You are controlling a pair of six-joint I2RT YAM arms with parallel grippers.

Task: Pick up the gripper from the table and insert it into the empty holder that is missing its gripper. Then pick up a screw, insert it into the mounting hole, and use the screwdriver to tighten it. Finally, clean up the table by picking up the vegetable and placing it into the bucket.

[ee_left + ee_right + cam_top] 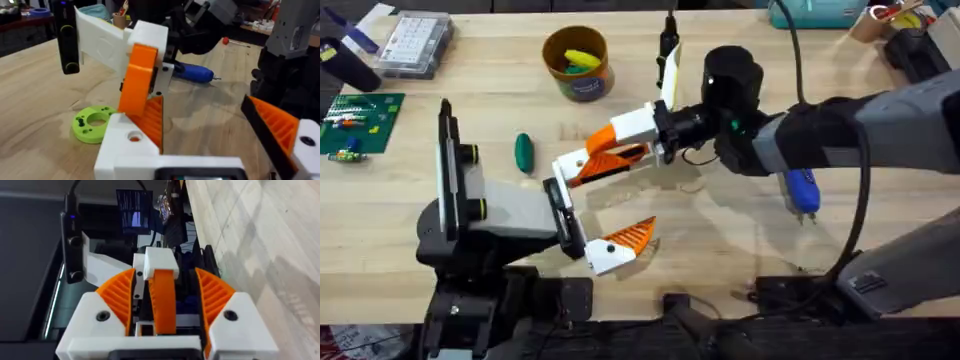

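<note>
The right hand [162, 315] is open around the gripper [610, 155] — keep its white base square to the holder [563, 218], easing in slowly.

No readable text, brand, number or sign anywhere. Dark label on bucket [577, 62]: lettering too small to read. Monitor [134, 215] beyond right fingers [119, 296]: lit content, illegible. Green circuit board [358, 122]: markings not legible.

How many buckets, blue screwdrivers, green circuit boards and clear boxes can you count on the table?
bucket: 1
blue screwdriver: 1
green circuit board: 1
clear box: 1
Total: 4
</note>
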